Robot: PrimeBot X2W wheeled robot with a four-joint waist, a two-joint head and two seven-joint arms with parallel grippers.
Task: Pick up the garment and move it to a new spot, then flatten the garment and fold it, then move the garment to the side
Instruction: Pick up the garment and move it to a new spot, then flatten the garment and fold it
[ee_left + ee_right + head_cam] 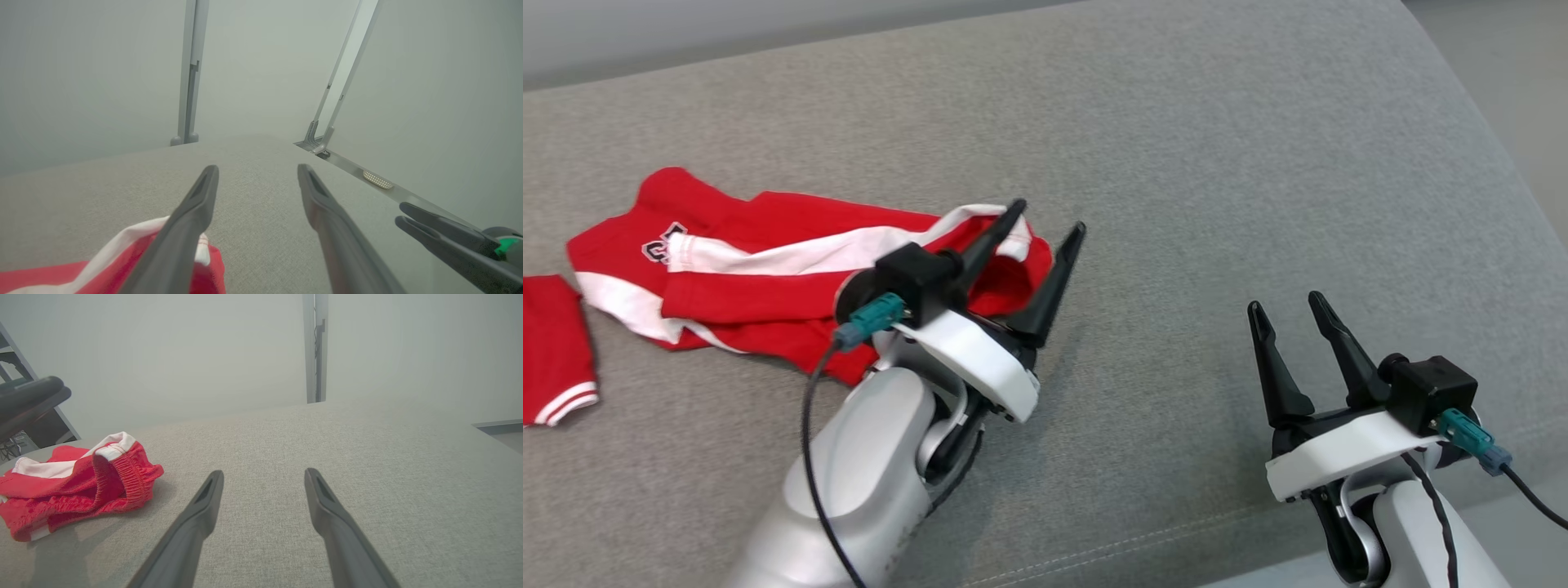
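A red garment [768, 269] with white stripes lies crumpled on the grey cushioned surface [1217, 204], left of centre in the head view. My left gripper [1047, 222] hovers open over the garment's right end, with one fingertip above the white hem and the other past the cloth's edge; nothing sits between its fingers. From the left wrist, the red and white cloth [102, 269] lies under the left finger of the open left gripper [258, 171]. Further right, near the front edge, my right gripper [1289, 304] stands open and empty. The right wrist view has the garment [77, 486] off to the left of the right gripper [264, 475].
A separate red piece with a striped white cuff [551, 351] lies at the far left edge. The cushion's front seam [1094, 551] runs along the bottom. Metal frame posts [190, 73] stand beyond the far edge. Bare grey surface stretches to the right of the garment.
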